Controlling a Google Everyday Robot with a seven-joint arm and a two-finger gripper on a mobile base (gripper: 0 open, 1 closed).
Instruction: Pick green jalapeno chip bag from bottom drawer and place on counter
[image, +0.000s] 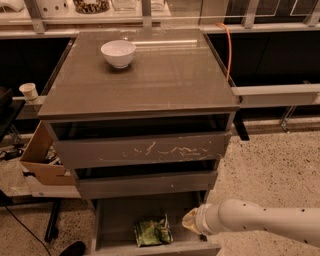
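Note:
The green jalapeno chip bag (152, 231) lies crumpled on the floor of the open bottom drawer (120, 215), near its front edge. My white arm reaches in from the lower right. My gripper (189, 221) shows only as a pale tip at the drawer's right side, to the right of the bag and apart from it. The counter (170, 75) is the glossy grey-brown top of the cabinet above.
A white bowl (118, 53) stands on the counter's far left. The top drawer front (145, 150) has white scratches. A cardboard box (42, 160) sits left of the cabinet, a paper cup (29, 91) above it. An orange cable (229, 45) hangs at the right.

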